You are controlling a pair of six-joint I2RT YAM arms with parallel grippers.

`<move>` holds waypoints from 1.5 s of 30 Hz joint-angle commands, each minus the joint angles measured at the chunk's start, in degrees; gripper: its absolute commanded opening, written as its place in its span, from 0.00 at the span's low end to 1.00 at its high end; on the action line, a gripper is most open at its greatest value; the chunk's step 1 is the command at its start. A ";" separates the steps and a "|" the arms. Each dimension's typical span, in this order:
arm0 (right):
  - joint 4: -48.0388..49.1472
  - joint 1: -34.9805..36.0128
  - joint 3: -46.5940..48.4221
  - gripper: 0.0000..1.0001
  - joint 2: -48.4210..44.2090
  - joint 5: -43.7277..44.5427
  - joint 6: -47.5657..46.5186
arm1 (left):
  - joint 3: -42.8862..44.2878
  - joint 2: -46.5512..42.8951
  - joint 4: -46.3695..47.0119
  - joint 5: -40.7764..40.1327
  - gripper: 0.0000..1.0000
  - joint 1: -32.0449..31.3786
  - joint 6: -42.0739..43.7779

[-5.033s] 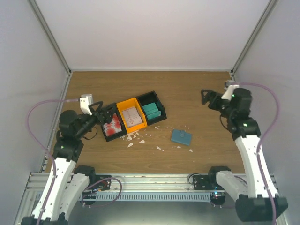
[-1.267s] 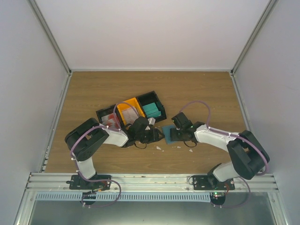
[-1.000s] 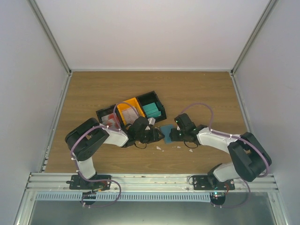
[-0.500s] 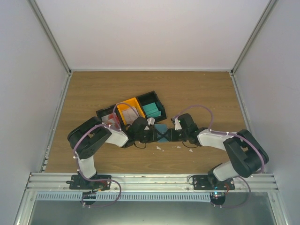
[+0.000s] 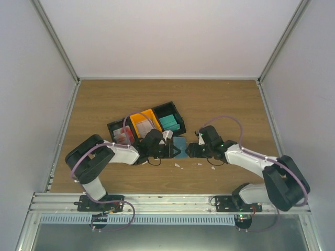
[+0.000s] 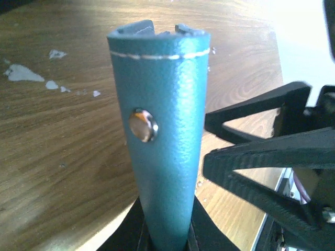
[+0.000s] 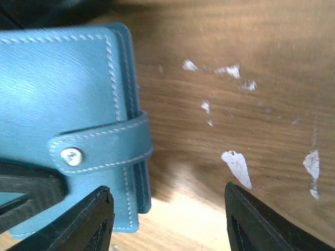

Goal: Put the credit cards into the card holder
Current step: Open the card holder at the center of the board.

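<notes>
The blue-teal card holder [image 5: 180,145] is held broad face up just above the wood between my two grippers. My left gripper [image 5: 171,150] is shut on its near end; in the left wrist view the card holder [image 6: 165,136] rises straight out of the jaws, snap stud facing me. My right gripper [image 5: 189,150] is open just right of it. In the right wrist view the card holder [image 7: 63,99] fills the upper left, its strap end just above the left fingertip [image 7: 97,217]. Red and white credit cards [image 5: 124,137] lie in the left black bin, partly behind my left arm.
Three joined bins stand behind the grippers: a black one [image 5: 114,128] at left, an orange one [image 5: 141,121] with pale cards, a black one [image 5: 178,119] with a bright teal stack. White scraps [image 5: 178,165] dot the wood [image 7: 238,168]. The right gripper's black fingers [image 6: 261,157] fill the left wrist view's right side.
The right gripper carried the card holder left to the left gripper. The left jaws closed on it, and the right jaws opened and let go.
</notes>
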 commanded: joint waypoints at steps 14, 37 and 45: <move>-5.26 4.28 8.28 0.66 -1.25 3.35 5.03 | 3.41 -8.03 -5.93 -0.42 0.00 -0.08 10.12; -8.14 5.20 7.02 0.49 -7.26 14.26 6.67 | 2.90 -10.15 -9.11 -4.79 0.00 -0.03 10.52; -2.24 5.19 5.15 0.50 -6.25 8.95 7.06 | 2.87 -10.91 -9.52 -3.76 0.00 0.00 10.87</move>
